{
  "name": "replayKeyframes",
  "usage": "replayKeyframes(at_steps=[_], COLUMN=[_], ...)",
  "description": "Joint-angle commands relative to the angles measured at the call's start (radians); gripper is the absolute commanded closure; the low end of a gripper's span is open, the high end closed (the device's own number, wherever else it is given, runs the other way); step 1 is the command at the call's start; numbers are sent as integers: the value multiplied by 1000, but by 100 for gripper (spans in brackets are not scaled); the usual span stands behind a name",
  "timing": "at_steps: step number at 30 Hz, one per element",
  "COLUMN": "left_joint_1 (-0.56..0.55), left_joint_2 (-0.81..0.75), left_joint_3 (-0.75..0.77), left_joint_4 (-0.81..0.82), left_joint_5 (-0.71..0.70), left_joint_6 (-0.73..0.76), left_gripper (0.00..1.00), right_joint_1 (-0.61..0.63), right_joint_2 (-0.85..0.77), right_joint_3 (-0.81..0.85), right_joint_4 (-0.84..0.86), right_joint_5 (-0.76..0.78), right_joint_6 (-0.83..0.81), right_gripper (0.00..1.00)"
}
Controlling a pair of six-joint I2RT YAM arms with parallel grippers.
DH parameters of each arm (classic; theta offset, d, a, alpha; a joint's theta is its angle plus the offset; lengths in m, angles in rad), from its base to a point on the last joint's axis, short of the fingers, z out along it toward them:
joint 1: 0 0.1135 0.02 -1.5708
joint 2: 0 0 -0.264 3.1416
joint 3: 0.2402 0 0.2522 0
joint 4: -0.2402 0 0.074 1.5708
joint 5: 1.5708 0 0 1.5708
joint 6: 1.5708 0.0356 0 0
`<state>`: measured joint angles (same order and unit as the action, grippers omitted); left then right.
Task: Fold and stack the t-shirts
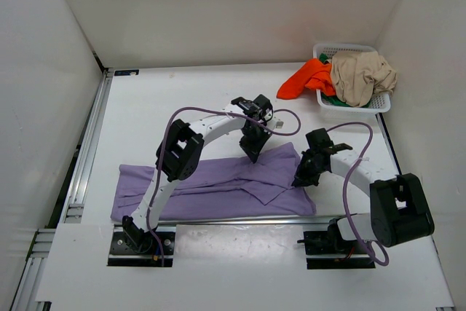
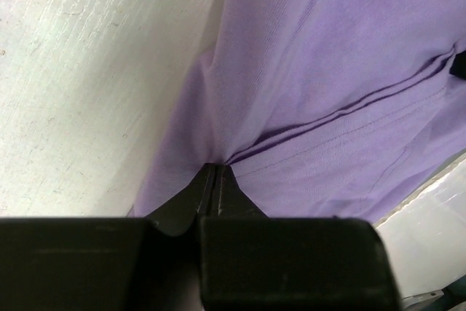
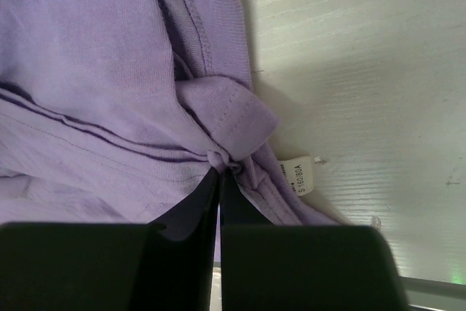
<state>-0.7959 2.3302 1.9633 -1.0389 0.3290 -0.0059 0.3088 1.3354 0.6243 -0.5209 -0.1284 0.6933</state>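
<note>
Lavender t-shirt point(image 1: 218, 183): spread flat on the white counter point(image 1: 182, 100), lower middle of the top view, just beyond the arm bases, long side running left to right. A flap is folded over near its centre.

Left hand point(image 2: 216, 169): clenched on the lavender t-shirt. In the left wrist view the two fingers meet at bottom centre with a pinch of purple cloth between the tips. Creases and a double seam line fan out from there toward the upper right. Bare counter fills the left of that view. In the top view this hand sits on the shirt's far edge, at frame centre.

Right hand point(image 3: 220, 172): clenched on the same shirt. In the right wrist view a small bunched fold with a stitched hem is nipped at the fingertips, bottom centre. A white size label point(image 3: 298, 176) lies just right of the tips, at the cloth's edge. In the top view this hand is at the shirt's right end, right of centre.

Far right corner, upper right of the top view: white mesh basket point(image 1: 342, 48), well apart from both hands.
- beige t-shirt point(image 1: 360, 76) heaped on top
- orange-red t-shirt point(image 1: 306, 79) spilling over the left rim onto the counter
- green t-shirt point(image 1: 329, 97) only a sliver, under the others
</note>
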Motion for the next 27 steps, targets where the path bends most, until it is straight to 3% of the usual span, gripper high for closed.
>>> replayKeyframes(at_steps=[1,8,27], left_joint_1=[-5,-5,-5], left_joint_2=[-98,-275,-414], left_joint_3=[-6,-113,-323], left_joint_4=[8,8,25], left_joint_5=[-25,-53,-41], left_joint_6=[6,6,6], left_gripper=[89,89,89], right_joint_1=[-4,15,271], right_joint_2=[-5,-159,-397], right_joint_3=[-8,35,-5], right_joint_4=[-59,-159,-323], right_joint_5=[102,190,250], right_joint_6=[-47,-92,26], right_gripper=[100,100,100])
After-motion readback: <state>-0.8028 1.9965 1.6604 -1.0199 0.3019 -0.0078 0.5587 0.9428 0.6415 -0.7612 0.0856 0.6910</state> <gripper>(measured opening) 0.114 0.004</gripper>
